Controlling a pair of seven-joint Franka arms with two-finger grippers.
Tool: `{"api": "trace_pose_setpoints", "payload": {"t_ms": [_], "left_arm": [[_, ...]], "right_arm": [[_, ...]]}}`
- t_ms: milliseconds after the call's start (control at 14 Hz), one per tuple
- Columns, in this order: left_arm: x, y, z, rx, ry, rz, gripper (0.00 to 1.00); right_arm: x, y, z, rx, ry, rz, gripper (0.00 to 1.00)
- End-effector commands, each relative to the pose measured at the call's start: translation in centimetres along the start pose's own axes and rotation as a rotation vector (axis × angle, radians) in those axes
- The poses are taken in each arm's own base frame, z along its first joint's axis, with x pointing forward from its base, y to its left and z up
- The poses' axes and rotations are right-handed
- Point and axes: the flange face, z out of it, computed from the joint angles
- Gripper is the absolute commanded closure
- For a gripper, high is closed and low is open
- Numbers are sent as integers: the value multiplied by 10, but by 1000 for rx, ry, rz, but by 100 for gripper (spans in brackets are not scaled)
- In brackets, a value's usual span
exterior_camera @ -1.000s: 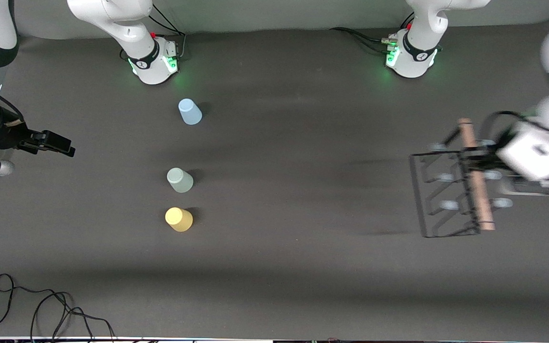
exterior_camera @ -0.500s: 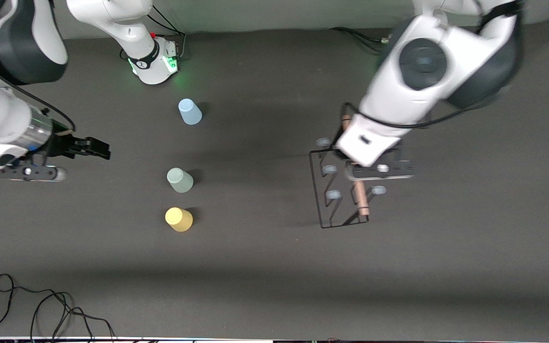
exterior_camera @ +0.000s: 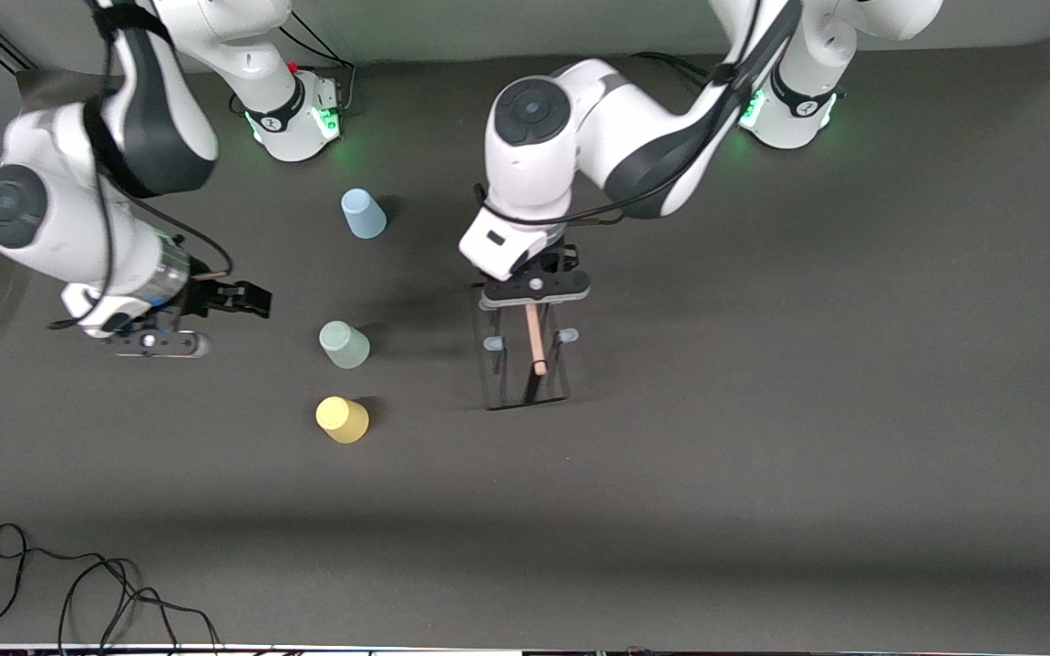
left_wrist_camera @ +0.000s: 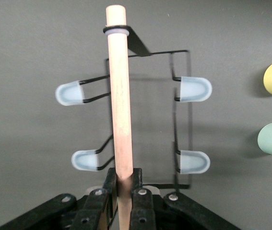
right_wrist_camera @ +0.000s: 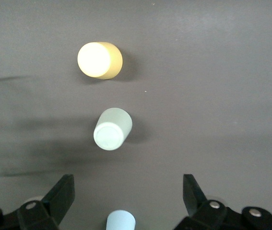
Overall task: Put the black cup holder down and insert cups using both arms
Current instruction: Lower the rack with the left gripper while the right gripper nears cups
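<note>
- My left gripper (exterior_camera: 535,293) clamps the wooden handle of the black cup holder (exterior_camera: 525,369) over mid-table; its wrist hides the rack's upper pegs.
- My right gripper (exterior_camera: 247,299), jaws wide and empty, hovers beside the mint cup (exterior_camera: 344,344); the blue cup (right_wrist_camera: 121,221) is cut off in its wrist view.

Blue cup (right_wrist_camera: 121,220) cut by frame edge — rack (exterior_camera: 525,369) half-hidden.

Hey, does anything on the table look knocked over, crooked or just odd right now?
Nothing stands out. The light blue cup, mint green cup and yellow cup stand in a row, mouths down. The left gripper holds the black cup holder by its wooden handle, level. The right gripper hovers open near the cups.
</note>
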Motion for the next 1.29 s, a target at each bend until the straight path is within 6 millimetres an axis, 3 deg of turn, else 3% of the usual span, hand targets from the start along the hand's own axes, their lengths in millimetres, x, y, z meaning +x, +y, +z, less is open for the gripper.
{"api": "trace_pose_setpoints", "payload": {"t_ms": [0, 286, 429, 786, 1071, 1143, 1214], "left_arm": [[17, 3, 12, 2, 39, -14, 100], [20, 8, 50, 11, 33, -11, 100], [21, 9, 57, 9, 43, -5, 100], [23, 12, 66, -9, 50, 12, 100], [18, 18, 76, -15, 62, 39, 100], [18, 18, 76, -14, 63, 44, 100], [17, 19, 76, -14, 63, 47, 100]], "right_arm": [[-20, -12, 40, 19, 44, 25, 0], [-29, -23, 118, 16, 61, -2, 0], [-27, -27, 148, 13, 62, -7, 0], [-28, -38, 201, -4, 25, -24, 0], [-31, -48, 219, -10, 17, -6, 0], [-31, -48, 221, -10, 19, -6, 7], [-31, -48, 221, -10, 19, -6, 31]]}}
